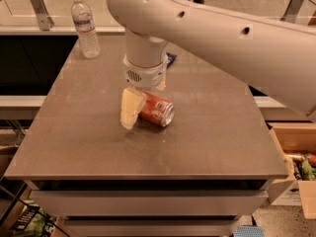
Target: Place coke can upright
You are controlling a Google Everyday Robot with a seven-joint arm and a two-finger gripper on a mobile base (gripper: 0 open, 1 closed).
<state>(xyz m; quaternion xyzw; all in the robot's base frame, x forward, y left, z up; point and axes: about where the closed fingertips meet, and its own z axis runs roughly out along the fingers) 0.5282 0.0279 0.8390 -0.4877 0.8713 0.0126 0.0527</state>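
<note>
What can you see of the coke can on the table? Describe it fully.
The coke can is a small red-orange metal can with white markings and a silver end facing right and toward the camera. It lies on its side on the brown table, near the middle, not yet upright. The claw reaches down over its other end, hiding that part.

One coke can (158, 111), one bottle (85, 27), one packet (170, 59), one hand (140, 113) over can

White holed arm (212, 38), cream jaws below wrist (144, 74)
</note>
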